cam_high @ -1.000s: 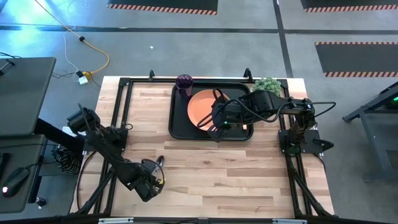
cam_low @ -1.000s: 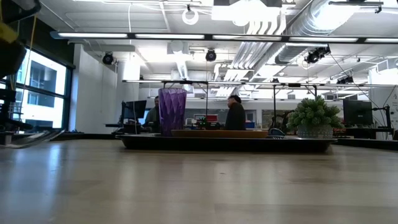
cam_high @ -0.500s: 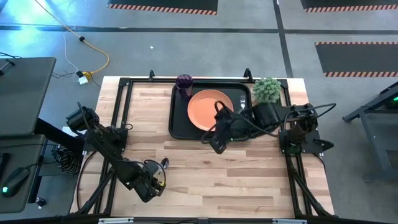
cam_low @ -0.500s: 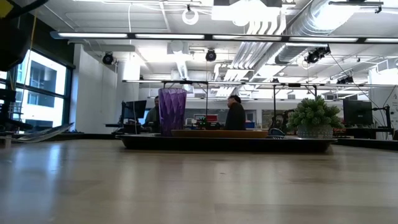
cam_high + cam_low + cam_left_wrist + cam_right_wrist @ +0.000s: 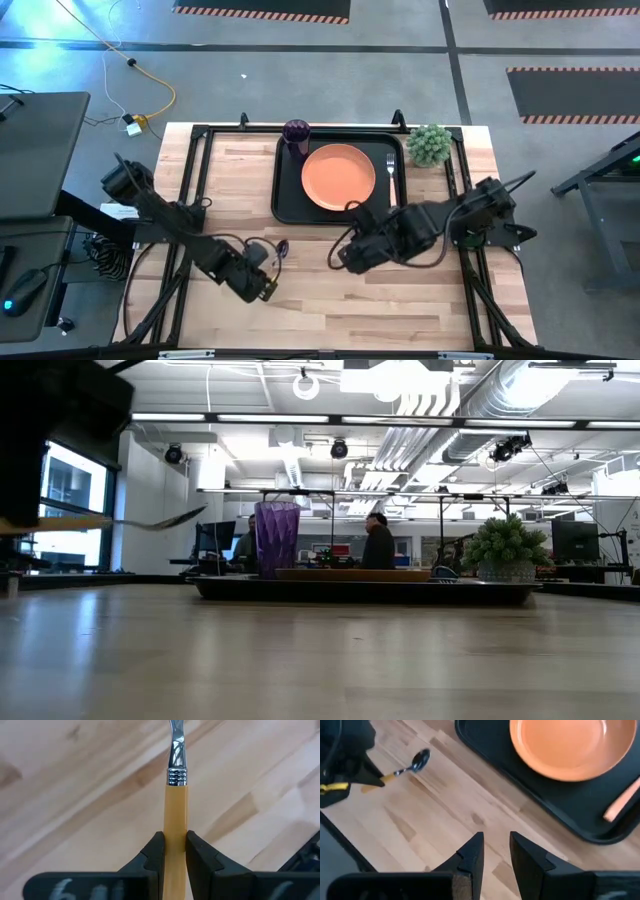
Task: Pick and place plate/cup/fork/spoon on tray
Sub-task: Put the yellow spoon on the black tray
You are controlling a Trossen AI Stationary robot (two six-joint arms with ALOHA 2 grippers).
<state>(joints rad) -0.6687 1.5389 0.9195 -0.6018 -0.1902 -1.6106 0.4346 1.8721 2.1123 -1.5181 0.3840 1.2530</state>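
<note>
pale wood planks are making up the table point(image 5: 400, 300), and a black tray point(image 5: 284, 190) is lying at its far edge, near the middle. inside the tray the orange plate point(image 5: 339, 176) is sitting flat in the centre, the purple cup point(image 5: 296, 134) is standing upright in the tray's far left corner, and the fork point(image 5: 391, 172) is lying on the tray floor just right of the plate, apart from its rim. a small green plant point(image 5: 429, 144) is standing on the table beside the tray's far right corner. the right pincer point(image 5: 345, 258) is hovering over bare table in front of the tray, its fingers point(image 5: 470, 856) standing slightly apart and holding nothing. the left pincer point(image 5: 268, 270) is gripping the spoon point(image 5: 175, 795) by its orange handle, carrying it level above the wood, in front of the tray's near left corner, with the bowl pointing toward the tray.
</note>
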